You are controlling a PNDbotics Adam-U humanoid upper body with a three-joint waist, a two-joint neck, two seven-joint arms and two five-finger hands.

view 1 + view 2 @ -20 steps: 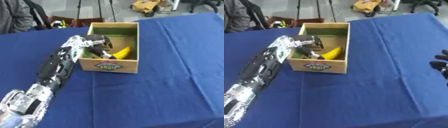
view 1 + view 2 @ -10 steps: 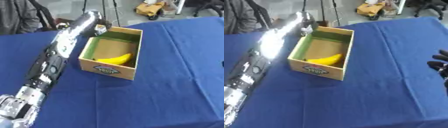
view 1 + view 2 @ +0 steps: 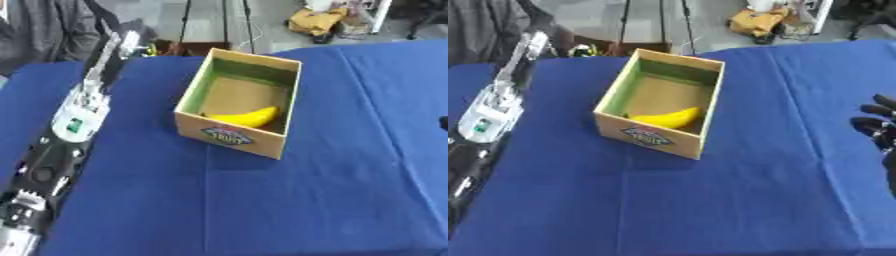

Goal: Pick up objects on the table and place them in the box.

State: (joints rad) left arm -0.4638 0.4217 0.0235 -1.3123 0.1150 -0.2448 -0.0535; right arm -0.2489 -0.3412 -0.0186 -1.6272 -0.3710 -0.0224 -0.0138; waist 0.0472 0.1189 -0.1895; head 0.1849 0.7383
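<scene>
Blue cloth (image 3: 262, 210) is seen covering the table, filling most of the frame. Cardboard box (image 3: 282, 107) is placed upper centre, askew, open top, green inner wall at the far/left side, printed label on the near face. Yellow banana (image 3: 247, 118) is seen lying inside the box, on its floor, near the front wall, curved side down. No other loose item can be made out on the cloth.

Left arm (image 3: 74, 125) is stretched along the left edge of the frame, from lower left up to upper left, black w/ silver and white parts. Left hand (image 3: 128, 41) is raised at upper left, beyond the far table edge, well apart from the box; blurred, so finger state can't be told; nothing is seen held in it.

Right hand (image 3: 881, 131) is shown at the right edge, mid height, in the right eye view; only dark fingers are visible, spread and relaxed, nothing grasped. In the left eye view only a dark sliver of it is caught at the right edge.
</scene>
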